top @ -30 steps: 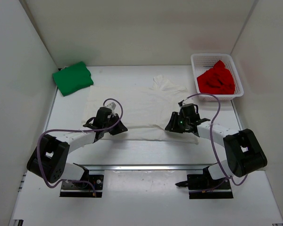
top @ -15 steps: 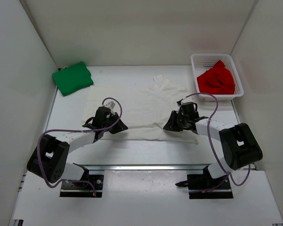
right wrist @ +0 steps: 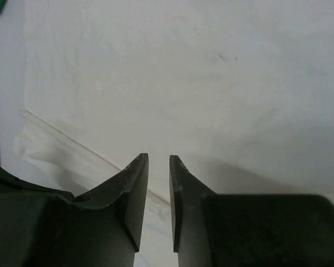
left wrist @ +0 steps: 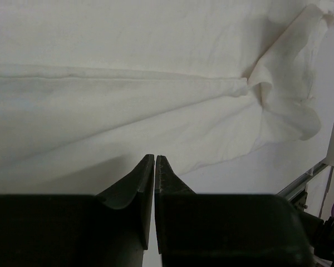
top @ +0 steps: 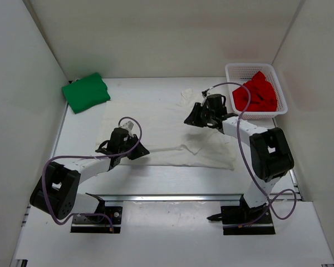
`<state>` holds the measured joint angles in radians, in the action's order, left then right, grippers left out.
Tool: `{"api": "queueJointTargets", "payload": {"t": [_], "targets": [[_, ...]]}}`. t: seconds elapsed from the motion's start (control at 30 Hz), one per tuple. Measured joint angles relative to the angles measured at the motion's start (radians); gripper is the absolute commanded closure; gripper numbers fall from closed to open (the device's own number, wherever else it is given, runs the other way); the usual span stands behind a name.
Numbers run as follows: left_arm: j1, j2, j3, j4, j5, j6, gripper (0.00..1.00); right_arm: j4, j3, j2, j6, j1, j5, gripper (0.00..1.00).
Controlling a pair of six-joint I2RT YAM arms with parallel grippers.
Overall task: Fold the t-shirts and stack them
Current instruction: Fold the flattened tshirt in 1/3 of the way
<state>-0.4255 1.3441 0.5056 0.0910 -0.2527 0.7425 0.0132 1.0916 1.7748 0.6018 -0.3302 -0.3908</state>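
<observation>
The white t-shirt (top: 167,125) lies spread flat across the middle of the table, its near edge doubled into a long fold (left wrist: 156,83). My left gripper (top: 138,150) sits at the shirt's near left edge, jaws shut (left wrist: 155,157), and no cloth shows between them. My right gripper (top: 189,119) hovers over the shirt's far right part near the collar. Its jaws (right wrist: 158,158) stand a narrow gap apart with nothing in it, above flat white cloth (right wrist: 183,72). The green t-shirt (top: 86,92) lies folded at the back left. The red t-shirt (top: 256,93) is bunched in the basket.
The white mesh basket (top: 250,65) stands at the back right corner. White walls close in the table (top: 78,133) on the left, back and right. A metal rail (top: 172,197) runs along the near edge in front of the arm bases.
My right gripper has left the shirt's near right edge and moved back toward the collar, its jaws narrowing on the way. The left gripper has stayed put.
</observation>
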Motion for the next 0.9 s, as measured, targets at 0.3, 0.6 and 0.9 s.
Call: {"api": "queueJointTargets", "payload": {"t": [0.3, 0.6, 0.9], "targets": [[0.016, -0.006, -0.002, 0.002, -0.005, 0.007, 0.83, -0.069, -0.165, -0.217, -0.089, -0.068, 0.172, 0.76], [0.009, -0.006, -0.022, 0.015, -0.008, 0.015, 0.83, -0.094, -0.431, -0.335, -0.066, -0.050, 0.190, 0.75], [0.004, -0.006, -0.027, 0.019, -0.010, 0.018, 0.83, -0.005, -0.448, -0.287, -0.028, -0.042, 0.104, 0.74]]}}
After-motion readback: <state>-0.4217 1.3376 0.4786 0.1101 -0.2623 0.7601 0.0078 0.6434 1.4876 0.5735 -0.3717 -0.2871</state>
